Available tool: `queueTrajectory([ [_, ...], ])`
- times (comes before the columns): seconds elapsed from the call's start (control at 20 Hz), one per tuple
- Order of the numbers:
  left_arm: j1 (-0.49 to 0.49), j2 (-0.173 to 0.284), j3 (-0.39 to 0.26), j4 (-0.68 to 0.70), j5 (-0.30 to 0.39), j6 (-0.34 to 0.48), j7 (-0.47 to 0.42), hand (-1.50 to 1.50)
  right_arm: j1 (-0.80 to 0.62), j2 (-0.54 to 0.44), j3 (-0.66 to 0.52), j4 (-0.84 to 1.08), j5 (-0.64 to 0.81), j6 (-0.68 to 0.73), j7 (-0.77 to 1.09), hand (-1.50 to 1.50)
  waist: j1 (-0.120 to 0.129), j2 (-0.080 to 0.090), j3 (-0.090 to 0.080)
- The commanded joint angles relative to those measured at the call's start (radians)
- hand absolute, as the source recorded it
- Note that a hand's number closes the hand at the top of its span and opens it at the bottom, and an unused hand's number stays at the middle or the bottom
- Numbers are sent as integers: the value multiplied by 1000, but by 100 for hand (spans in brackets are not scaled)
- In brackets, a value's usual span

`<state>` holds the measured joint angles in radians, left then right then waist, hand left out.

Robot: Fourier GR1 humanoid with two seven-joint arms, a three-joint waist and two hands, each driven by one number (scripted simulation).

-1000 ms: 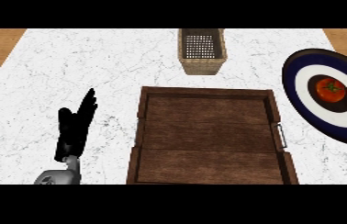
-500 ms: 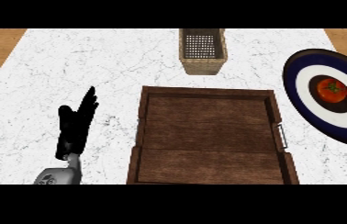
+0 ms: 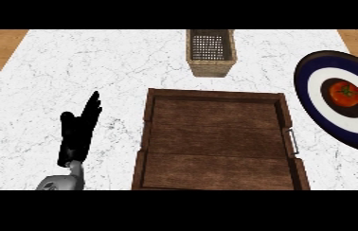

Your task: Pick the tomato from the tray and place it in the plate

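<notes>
A dark wooden tray [image 3: 217, 140] of flat planks with raised walls and a metal handle on its right side sits nearest on the white marbled counter [image 3: 84, 64]. To its left, the robot's left hand [image 3: 76, 130] rests open, black fingers straight and together, pointing up. At the right edge, the glossy red tomato [image 3: 344, 93], round with a green stem, lies at the centre of the blue-and-white ringed plate [image 3: 313, 97]. Farthest, a woven basket [image 3: 210, 52] stands with a mesh bottom.

head view, steeply downward, over counter [image 3: 105, 69]
</notes>
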<state>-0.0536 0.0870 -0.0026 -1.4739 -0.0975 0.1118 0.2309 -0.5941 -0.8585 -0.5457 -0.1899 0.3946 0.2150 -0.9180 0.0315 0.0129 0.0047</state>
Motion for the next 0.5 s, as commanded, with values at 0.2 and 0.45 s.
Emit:
queueTrajectory([
  [0.2, 14, -1, -14, -40, -16, 4, 14, 0, 50, -48, -39, 31, -36, 14, -69, -150, 3, 1, 2],
  [0.45, 0, -20, -17, -13, -18, 14, 20, 0, 50, -71, -52, 34, -53, 48, -60, -150, 2, 3, 2],
])
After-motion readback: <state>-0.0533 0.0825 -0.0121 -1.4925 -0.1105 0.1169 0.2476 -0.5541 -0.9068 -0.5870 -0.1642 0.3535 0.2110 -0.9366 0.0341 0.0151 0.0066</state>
